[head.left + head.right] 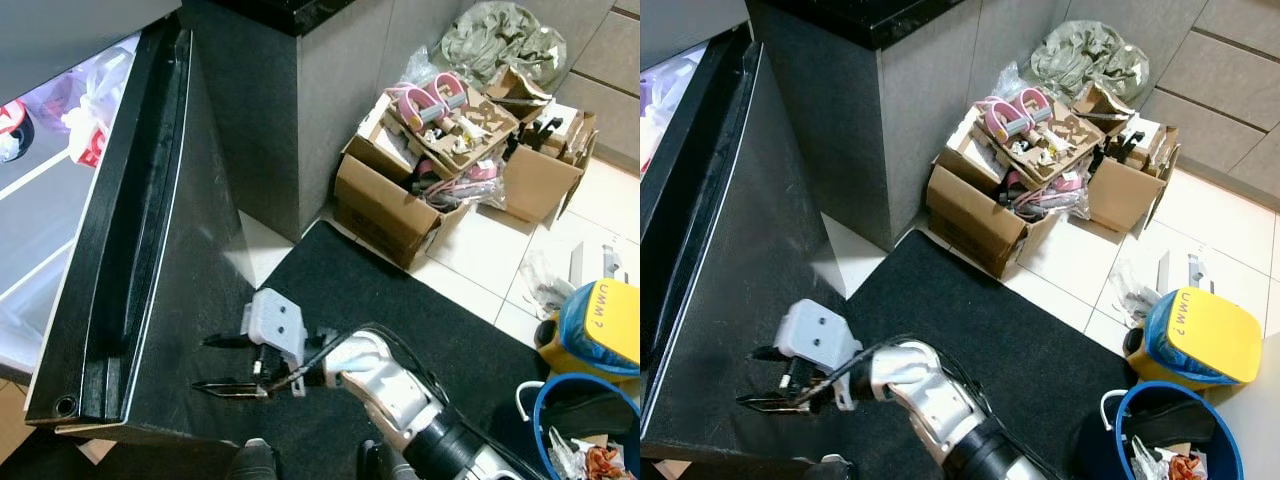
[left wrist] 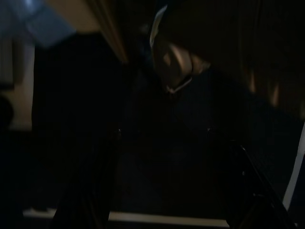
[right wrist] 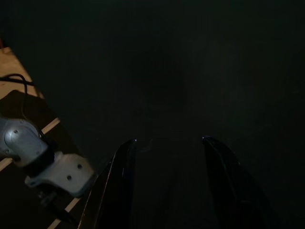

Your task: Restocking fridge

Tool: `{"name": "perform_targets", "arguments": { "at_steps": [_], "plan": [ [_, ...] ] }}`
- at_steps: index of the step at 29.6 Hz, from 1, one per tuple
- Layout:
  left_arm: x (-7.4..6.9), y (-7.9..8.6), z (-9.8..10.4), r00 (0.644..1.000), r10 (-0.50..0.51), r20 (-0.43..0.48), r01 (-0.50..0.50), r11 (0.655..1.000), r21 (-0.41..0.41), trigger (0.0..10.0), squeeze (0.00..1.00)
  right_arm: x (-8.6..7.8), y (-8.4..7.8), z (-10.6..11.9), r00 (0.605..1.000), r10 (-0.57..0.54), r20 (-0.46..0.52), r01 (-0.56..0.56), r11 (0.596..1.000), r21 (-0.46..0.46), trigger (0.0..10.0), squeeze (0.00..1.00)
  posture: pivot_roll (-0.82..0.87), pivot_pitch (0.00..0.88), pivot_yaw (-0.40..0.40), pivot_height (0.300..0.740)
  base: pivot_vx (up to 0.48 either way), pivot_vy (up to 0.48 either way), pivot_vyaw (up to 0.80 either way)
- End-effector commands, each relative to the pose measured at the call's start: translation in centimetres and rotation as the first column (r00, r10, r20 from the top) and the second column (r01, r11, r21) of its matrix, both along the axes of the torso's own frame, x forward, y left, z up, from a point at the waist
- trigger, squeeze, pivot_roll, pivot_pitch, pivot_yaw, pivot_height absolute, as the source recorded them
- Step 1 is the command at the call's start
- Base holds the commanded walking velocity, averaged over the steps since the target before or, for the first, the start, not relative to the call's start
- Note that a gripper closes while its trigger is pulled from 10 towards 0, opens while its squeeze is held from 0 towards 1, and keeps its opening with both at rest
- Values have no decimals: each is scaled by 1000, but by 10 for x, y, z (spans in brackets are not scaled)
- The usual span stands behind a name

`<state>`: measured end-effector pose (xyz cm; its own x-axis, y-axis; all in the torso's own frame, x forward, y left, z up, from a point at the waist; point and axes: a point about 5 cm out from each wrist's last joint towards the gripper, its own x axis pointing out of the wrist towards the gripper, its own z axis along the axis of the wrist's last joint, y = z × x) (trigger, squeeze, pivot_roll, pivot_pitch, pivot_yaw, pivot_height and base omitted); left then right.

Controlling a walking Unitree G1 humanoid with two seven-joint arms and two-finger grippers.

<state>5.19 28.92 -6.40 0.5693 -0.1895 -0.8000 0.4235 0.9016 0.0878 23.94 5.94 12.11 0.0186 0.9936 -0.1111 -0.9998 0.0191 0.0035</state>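
Observation:
The fridge stands open on my left, its black door (image 1: 170, 250) swung out in front of me. Inside, white shelves (image 1: 40, 170) carry plastic bags (image 1: 95, 80) and a red-and-white item (image 1: 12, 125). My right gripper (image 1: 200, 363) reaches low across to the door's dark outer face. It is open, with nothing between its black fingers (image 3: 121, 181). In the right wrist view the door panel (image 3: 181, 71) lies just beyond the fingertips. My left arm is moving in the shade; its gripper (image 2: 164, 130) shows as two dark fingers set apart.
A grey cabinet with a black top (image 1: 290, 110) stands just behind the door. A black mat (image 1: 400, 300) covers the floor under me. Cardboard boxes of clutter (image 1: 420, 170) sit beyond it, a yellow-and-blue container (image 1: 600, 325) and a blue bucket (image 1: 585, 430) at right.

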Motion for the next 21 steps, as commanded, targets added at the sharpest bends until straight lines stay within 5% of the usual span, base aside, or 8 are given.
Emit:
{"name": "perform_targets", "arguments": {
  "at_steps": [1,7,11,17,18,20,21],
  "plan": [
    [-19,-7,-7,998,0,-63,-1,1000,-21,10000,0,-7,16,10,999,44,17,-44,999,29,10000,0,-29,213,-47,740,0,0,0],
    [-20,-6,-8,997,8,-74,-9,1000,-16,10000,0,-35,79,42,969,226,99,-235,968,88,10000,0,20,202,-50,740,0,0,0],
    [-20,-7,-9,997,17,-75,-18,1000,-20,10000,0,-39,90,48,970,222,103,-233,966,109,10000,0,25,204,-55,740,0,0,0],
    [-13,-7,-8,998,38,-47,-39,999,-20,10000,0,-1,64,34,997,-11,79,3,996,93,10000,0,8,209,-53,740,0,0,0],
    [0,-1,-5,997,75,10,-75,997,14,10000,0,29,32,21,974,-212,75,208,976,59,10000,0,-2,210,-57,740,0,0,0],
    [0,-1,-5,997,75,10,-75,997,14,10000,0,29,32,21,974,-212,75,208,976,59,10000,0,-2,210,-57,740,0,0,0],
    [10,1,-3,995,91,42,-93,995,39,10000,0,43,13,13,944,-321,81,319,947,35,10000,0,-7,211,-59,740,0,0,0]
  ]
}}
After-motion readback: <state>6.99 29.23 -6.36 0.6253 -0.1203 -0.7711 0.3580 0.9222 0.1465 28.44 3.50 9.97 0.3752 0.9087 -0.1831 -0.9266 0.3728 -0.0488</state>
